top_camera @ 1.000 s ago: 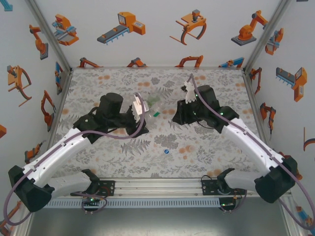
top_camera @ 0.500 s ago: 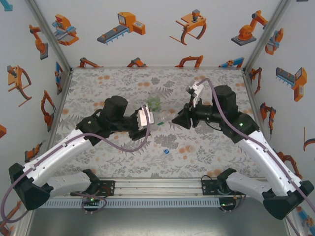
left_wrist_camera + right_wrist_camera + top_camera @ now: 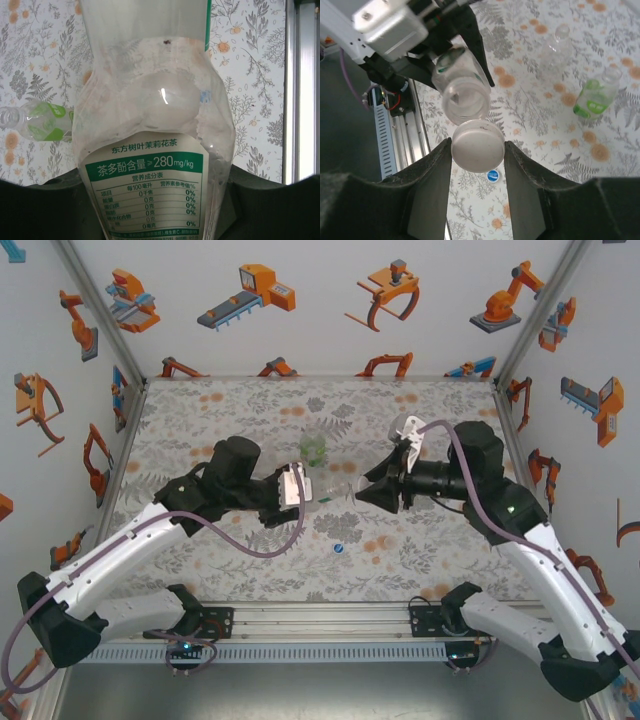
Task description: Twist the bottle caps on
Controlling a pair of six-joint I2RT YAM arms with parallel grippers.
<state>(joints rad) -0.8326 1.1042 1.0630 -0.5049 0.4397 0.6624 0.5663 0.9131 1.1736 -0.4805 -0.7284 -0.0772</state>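
Cap in blue (image 3: 340, 549) is seen loose on the worktop (image 3: 200, 410), nearest. Midway, the labelled bottle (image 3: 150, 125) is clenched in the left tool (image 3: 298, 486); a white cap (image 3: 477, 146), pinched in the right tool (image 3: 372, 490), is held before its mouth. Farther, a green-tinted bottle (image 3: 313, 448) stands uncapped. None is judged screwed on.

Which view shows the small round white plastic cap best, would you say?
Right wrist: the small round white plastic cap sits large and sharp in the right gripper. Top external gives a pale speck; left wrist, perhaps a blur through the clear plastic bottle.
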